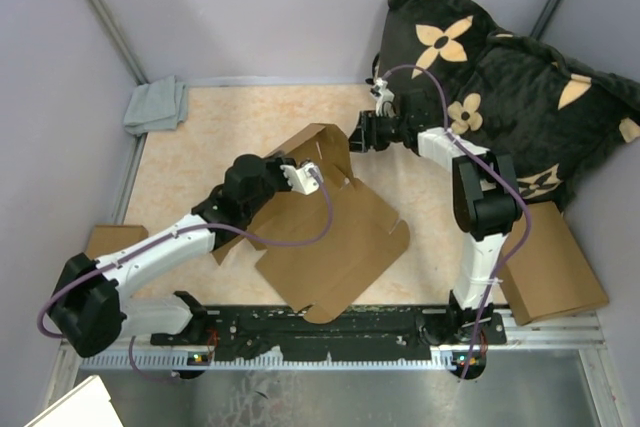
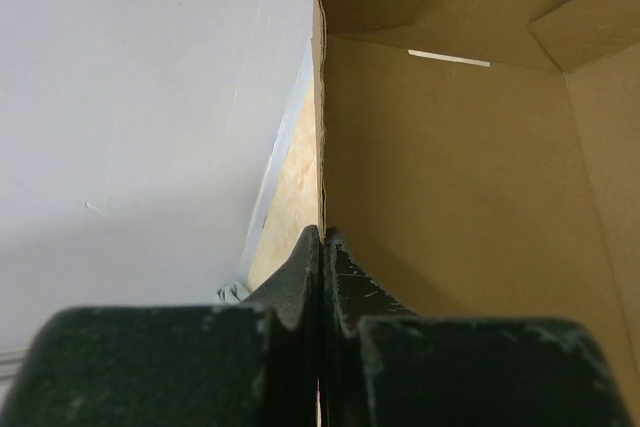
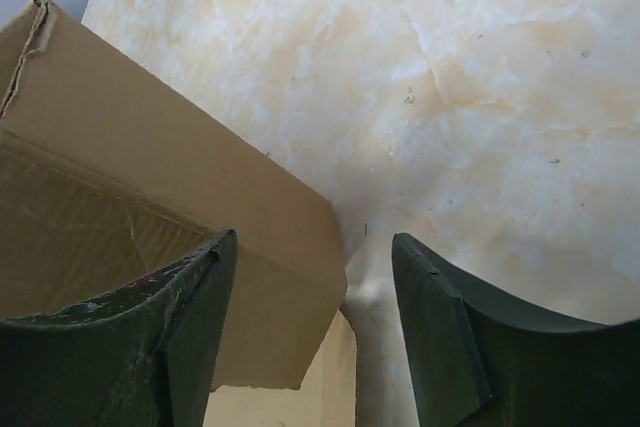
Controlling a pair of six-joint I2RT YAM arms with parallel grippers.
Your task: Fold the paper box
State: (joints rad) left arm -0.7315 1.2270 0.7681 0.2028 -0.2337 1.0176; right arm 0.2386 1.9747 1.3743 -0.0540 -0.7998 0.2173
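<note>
The paper box (image 1: pixel 335 232) lies mid-table as a brown die-cut sheet, with its far part raised into walls (image 1: pixel 318 147). My left gripper (image 1: pixel 303 176) is shut on the thin upper edge of one raised wall. In the left wrist view the fingers (image 2: pixel 300 267) pinch that cardboard edge (image 2: pixel 320 127), and the box's inside (image 2: pixel 450 177) spreads to the right. My right gripper (image 1: pixel 352 135) stands open at the far right side of the raised part. In the right wrist view a cardboard flap (image 3: pixel 190 187) reaches in between the open fingers (image 3: pixel 440 327), close against the left one.
A black cushion with tan flowers (image 1: pixel 510 77) fills the back right corner. A ready-made brown box (image 1: pixel 550 262) sits at the right edge and a small flat cardboard piece (image 1: pixel 112 239) at the left. A grey cloth (image 1: pixel 157 105) lies at the back left.
</note>
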